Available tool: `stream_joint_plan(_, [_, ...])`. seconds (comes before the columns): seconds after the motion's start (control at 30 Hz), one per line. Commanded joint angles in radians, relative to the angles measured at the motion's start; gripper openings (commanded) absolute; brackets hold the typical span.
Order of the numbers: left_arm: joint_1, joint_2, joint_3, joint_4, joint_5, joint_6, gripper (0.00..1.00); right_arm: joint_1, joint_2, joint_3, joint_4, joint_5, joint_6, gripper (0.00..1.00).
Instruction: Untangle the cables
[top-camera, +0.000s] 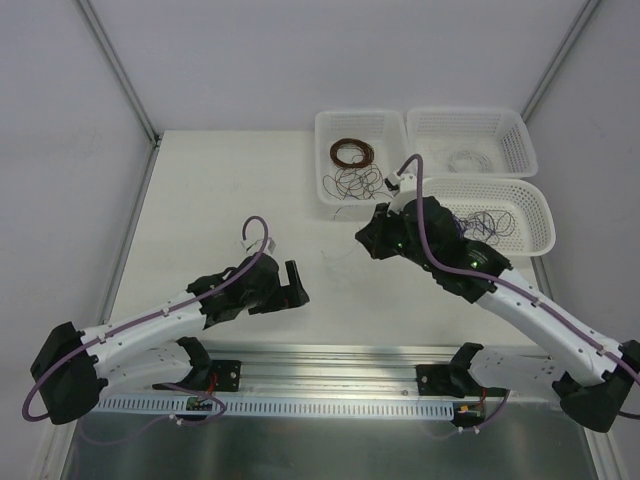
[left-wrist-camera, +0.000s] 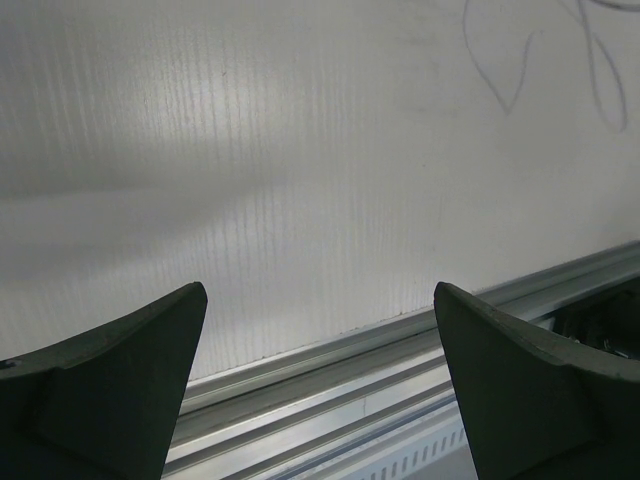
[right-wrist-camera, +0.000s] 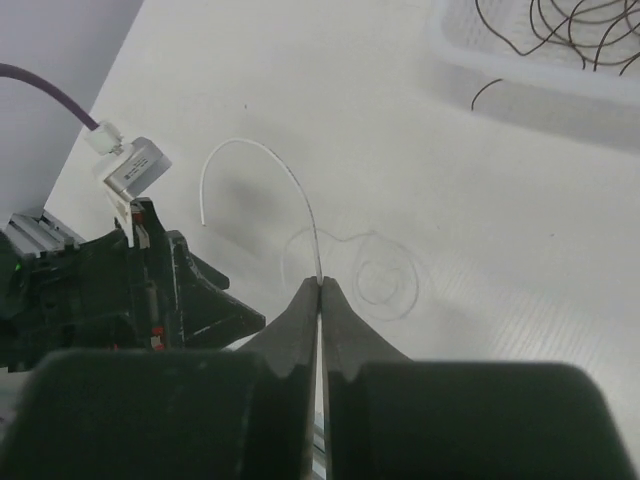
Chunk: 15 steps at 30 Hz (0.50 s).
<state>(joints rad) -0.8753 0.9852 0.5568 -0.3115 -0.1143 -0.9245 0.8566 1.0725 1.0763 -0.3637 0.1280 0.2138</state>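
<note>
A tangle of thin dark cables (top-camera: 355, 182) lies in the back left basket (top-camera: 325, 125), beside a neat brown coil (top-camera: 351, 152). More loose dark strands (top-camera: 490, 222) lie in the right basket (top-camera: 540, 215). My right gripper (top-camera: 362, 240) hovers over the table in front of the baskets. In the right wrist view it (right-wrist-camera: 320, 283) is shut on a hair-thin white wire (right-wrist-camera: 255, 150) that arcs up and to the left. Dark strands (right-wrist-camera: 560, 25) show in a basket at the top right of that view. My left gripper (top-camera: 296, 282) is open and empty (left-wrist-camera: 320, 290) near the table's front rail.
A third basket (top-camera: 515, 130) at the back right holds a pale wire coil (top-camera: 465, 160). One dark strand end (right-wrist-camera: 485, 92) hangs outside a basket onto the table. The metal rail (left-wrist-camera: 400, 370) runs along the near edge. White walls close in the sides.
</note>
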Motion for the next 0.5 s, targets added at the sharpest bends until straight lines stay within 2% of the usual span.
stream_joint_plan(0.0, [0.007,-0.025,0.031,0.009,0.007,0.015,0.99,0.005,-0.049,0.059,-0.139,0.015,-0.1,0.01])
stream_joint_plan(0.47, [-0.001,0.0,0.097,0.075,0.057,0.07,0.98,0.005,-0.086,0.148,-0.138,-0.002,-0.105,0.01])
